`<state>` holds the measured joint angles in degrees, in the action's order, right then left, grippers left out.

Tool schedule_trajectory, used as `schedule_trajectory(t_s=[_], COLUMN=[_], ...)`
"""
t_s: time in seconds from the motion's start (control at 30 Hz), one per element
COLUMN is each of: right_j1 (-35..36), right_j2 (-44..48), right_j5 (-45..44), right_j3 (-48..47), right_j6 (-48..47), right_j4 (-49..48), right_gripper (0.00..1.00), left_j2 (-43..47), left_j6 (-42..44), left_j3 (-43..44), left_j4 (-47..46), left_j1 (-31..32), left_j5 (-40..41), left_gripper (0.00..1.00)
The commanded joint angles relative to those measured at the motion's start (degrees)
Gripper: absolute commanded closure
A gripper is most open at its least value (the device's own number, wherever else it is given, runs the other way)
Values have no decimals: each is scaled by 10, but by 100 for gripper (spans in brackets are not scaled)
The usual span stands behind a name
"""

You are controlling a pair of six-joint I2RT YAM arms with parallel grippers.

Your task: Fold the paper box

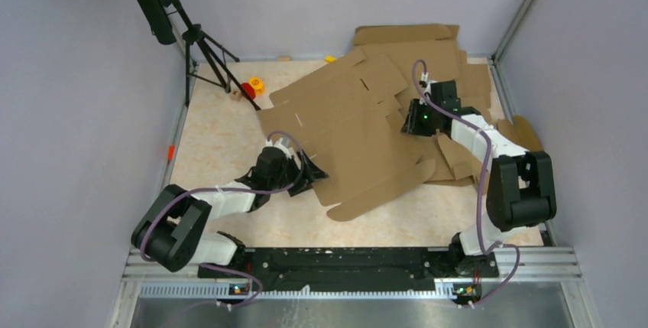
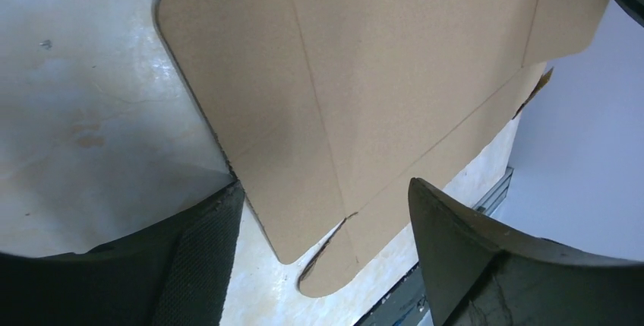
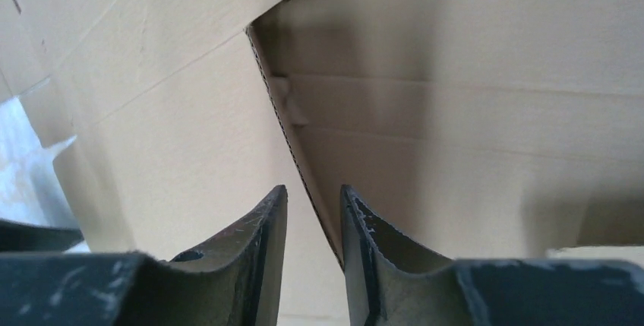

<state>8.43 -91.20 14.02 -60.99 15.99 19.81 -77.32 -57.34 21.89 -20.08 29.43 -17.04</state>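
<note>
The paper box [image 1: 351,125] is a large flat brown cardboard blank with slits and creases, lying tilted across the middle of the table. My left gripper [image 1: 304,171] is at its near-left edge, low over the table. In the left wrist view the left gripper [image 2: 325,185] is wide open, and two rounded flaps of the box [image 2: 357,75] lie ahead between the fingers. My right gripper [image 1: 413,118] is at the box's right edge. In the right wrist view the right gripper [image 3: 314,189] has a narrow gap, and a raised cardboard edge [image 3: 285,113] runs down towards it.
Other brown cardboard blanks [image 1: 458,161] are piled at the back right [image 1: 416,35] and under my right arm. A black tripod [image 1: 202,45] stands at the back left, with small red and yellow toys [image 1: 252,86] by its foot. Frame posts and grey walls close in the sides.
</note>
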Motion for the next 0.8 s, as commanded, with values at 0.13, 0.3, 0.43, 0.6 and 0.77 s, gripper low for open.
schedule_trajectory(t_s=[0.13, 0.3, 0.43, 0.6, 0.77], right_j1=[91, 100, 100, 101, 100], right_j2=[41, 24, 21, 15, 27], right_j5=[-75, -137, -156, -143, -151], right_j3=[-16, -4, 1, 7, 16], right_j6=[-27, -28, -29, -28, -25], right_j4=[64, 69, 60, 54, 51], right_gripper=[72, 70, 68, 80, 86], left_j2=[16, 49, 52, 50, 76], left_j6=[26, 49, 50, 45, 72], left_j3=[25, 49, 54, 53, 70], left_j4=[29, 83, 81, 48, 113], left_j1=[-13, -13, -14, -14, -33], left_j5=[-2, 9, -1, -24, -6], left_gripper=[40, 42, 44, 46, 42])
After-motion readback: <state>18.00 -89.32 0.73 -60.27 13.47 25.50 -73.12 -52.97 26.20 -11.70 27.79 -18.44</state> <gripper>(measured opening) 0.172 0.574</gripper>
